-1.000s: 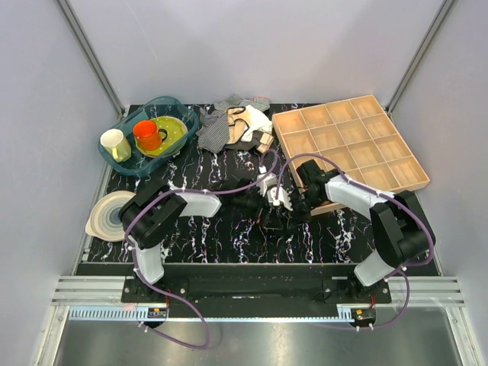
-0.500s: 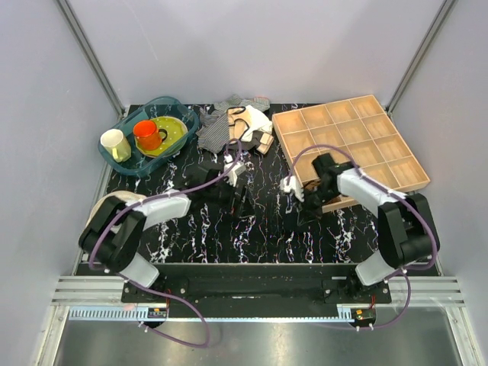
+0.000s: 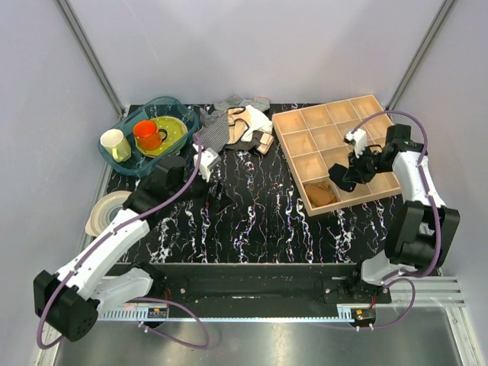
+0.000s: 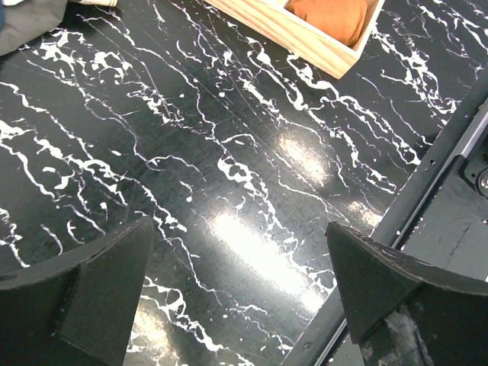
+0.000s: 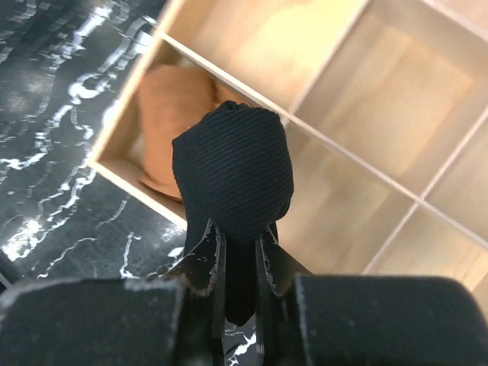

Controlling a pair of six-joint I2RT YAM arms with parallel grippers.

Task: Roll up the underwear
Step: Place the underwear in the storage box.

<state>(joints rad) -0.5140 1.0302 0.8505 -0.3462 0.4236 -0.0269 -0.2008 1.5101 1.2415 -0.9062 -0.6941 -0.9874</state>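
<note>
The underwear is a rolled black bundle (image 5: pixel 232 171), held in my right gripper (image 5: pixel 238 252), which is shut on it. In the top view the bundle (image 3: pixel 347 175) hangs over the near compartments of the wooden tray (image 3: pixel 385 131), beside the tan-brown rolled bundle (image 3: pixel 323 192) in the near-left compartment. That tan bundle also shows in the right wrist view (image 5: pixel 164 114). My left gripper (image 3: pixel 223 200) is open and empty, raised above the black marble table (image 4: pixel 229 152), left of the tray.
A pile of clothes with a grey-and-white striped cloth (image 3: pixel 217 131) lies at the back centre. A blue basin (image 3: pixel 181 114) with an orange cup, a cream mug and a green plate stands back left. A white plate (image 3: pixel 103 213) is at the left edge.
My right gripper has lifted the black bundle from the table's middle and carried it right, over the tray. My left arm has drawn back to the left and its gripper is empty.
</note>
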